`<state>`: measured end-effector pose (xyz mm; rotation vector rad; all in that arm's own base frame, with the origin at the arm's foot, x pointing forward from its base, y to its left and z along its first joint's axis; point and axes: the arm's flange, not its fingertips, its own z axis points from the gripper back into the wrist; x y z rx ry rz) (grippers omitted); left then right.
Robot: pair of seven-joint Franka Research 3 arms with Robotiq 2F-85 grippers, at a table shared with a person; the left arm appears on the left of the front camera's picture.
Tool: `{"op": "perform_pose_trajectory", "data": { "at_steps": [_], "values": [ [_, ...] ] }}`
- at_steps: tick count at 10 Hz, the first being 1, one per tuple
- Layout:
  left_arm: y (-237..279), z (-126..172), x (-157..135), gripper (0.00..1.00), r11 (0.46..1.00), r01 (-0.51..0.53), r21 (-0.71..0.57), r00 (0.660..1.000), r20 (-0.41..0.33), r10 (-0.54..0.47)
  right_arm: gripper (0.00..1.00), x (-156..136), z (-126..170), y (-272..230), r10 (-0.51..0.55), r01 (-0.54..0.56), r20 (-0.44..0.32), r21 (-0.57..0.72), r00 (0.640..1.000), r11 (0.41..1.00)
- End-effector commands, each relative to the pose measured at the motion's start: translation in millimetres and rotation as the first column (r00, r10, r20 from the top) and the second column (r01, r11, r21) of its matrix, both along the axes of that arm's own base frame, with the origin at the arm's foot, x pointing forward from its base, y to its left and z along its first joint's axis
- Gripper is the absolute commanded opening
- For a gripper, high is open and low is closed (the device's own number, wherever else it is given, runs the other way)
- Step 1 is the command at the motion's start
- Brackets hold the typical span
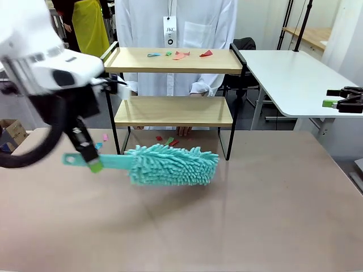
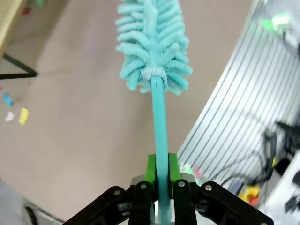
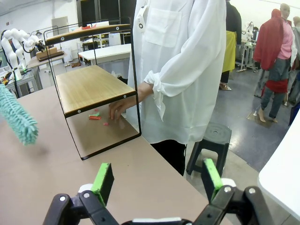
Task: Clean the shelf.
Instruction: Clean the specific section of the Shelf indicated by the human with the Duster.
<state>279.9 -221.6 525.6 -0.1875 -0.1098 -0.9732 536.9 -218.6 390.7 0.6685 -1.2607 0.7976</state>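
The shelf [image 1: 173,61] stands at the table's far side, two wooden boards in a black frame; it shows from the side in the right wrist view [image 3: 91,86]. Small coloured paper scraps [image 1: 180,55] lie on its top board. My left gripper [image 1: 93,161] is shut on the handle of a teal fluffy duster [image 1: 173,164], whose head hangs in front of the shelf's lower board. In the left wrist view the green pads [image 2: 151,169] clamp the handle and the duster head [image 2: 152,42] points away. My right gripper [image 3: 158,178] is open and holds nothing; it sits at the far right [image 1: 343,101].
More scraps [image 1: 167,139] lie on the table under the shelf and left of it [image 1: 104,137]. A person in a white shirt [image 1: 176,22] stands behind the shelf, one hand [image 3: 119,105] on the table near the scraps. A white table [image 1: 295,73] stands at right.
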Motion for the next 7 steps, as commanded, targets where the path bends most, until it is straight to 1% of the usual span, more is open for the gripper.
{"op": "perform_pose_trajectory", "data": {
  "at_steps": [1, 2, 3, 4, 5, 7],
  "values": [
    [-33, -28, -9, 0.13, 0.982, -0.167, -0.086, 0.986, -0.011, 0.166, 1.00, 0, 4, 2, -0.002, 0.002, -0.016, -0.007, 1.000, 1.000],
    [-45, -33, -7, 0.13, 0.968, -0.166, -0.186, 0.986, -0.022, 0.165, 1.00, 0, 4, 2, -0.002, 0.002, -0.016, -0.007, 1.000, 1.000],
    [-53, -38, -6, 0.13, 0.958, -0.244, -0.154, 0.969, -0.008, 0.245, 1.00, 0, 4, 2, -0.002, 0.002, -0.016, -0.007, 1.000, 1.000],
    [-58, -38, -2, 0.13, 0.952, -0.288, -0.105, 0.957, -0.008, 0.289, 1.00, 0, 4, 2, -0.002, 0.002, -0.016, -0.007, 1.000, 1.000],
    [-47, -34, -8, 0.13, 0.973, -0.194, -0.122, 0.981, -0.036, 0.191, 1.00, 0, 4, 2, -0.002, 0.002, -0.016, -0.007, 1.000, 1.000],
    [-47, -34, -8, 0.13, 0.973, -0.194, -0.122, 0.981, -0.036, 0.191, 1.00, 0, 4, 2, -0.002, 0.002, -0.016, -0.007, 1.000, 1.000]
  ]
}}
